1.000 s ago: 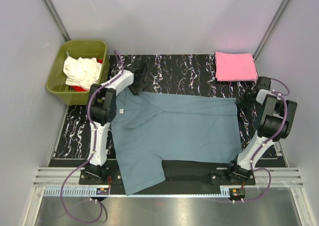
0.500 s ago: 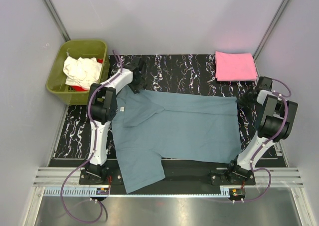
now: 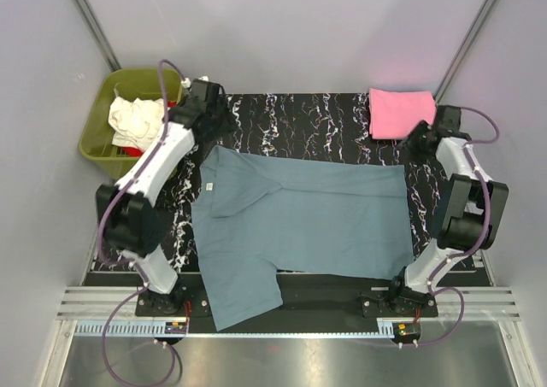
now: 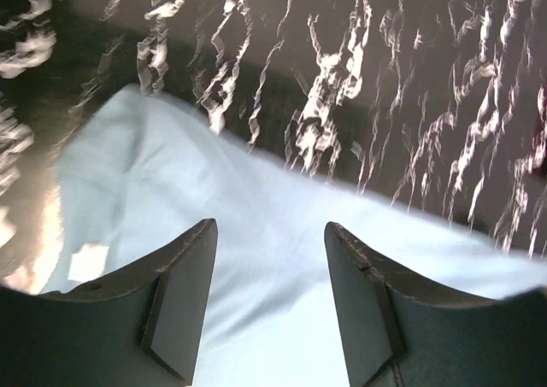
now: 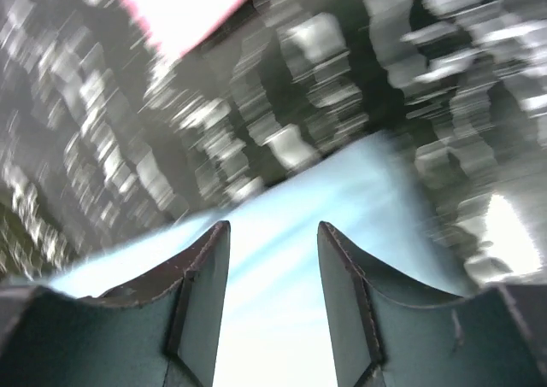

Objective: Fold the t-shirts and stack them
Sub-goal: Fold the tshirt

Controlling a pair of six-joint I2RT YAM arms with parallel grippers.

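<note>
Part open and empty, left claw [image 4: 269, 229] and right claw [image 5: 272, 229], each hanging over the far edge of the blue-grey t-shirt [image 3: 299, 220] lying flat beneath. Possible to close beside the hem or pinch unevenly, giving a crooked fold. Possible also to brush the pink t-shirt [image 3: 400, 112] just beyond the right claw.

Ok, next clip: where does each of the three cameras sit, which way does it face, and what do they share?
Top external: fixed above and behind the bases, looking down on the table; both arms show whole.
Left wrist: on the left arm, looking past the open left gripper at the blue-grey t-shirt.
Right wrist: on the right arm, looking past the open right gripper at the shirt's edge, pink t-shirt beyond.
Shared: all three show the blue-grey t-shirt and marbled table.
</note>
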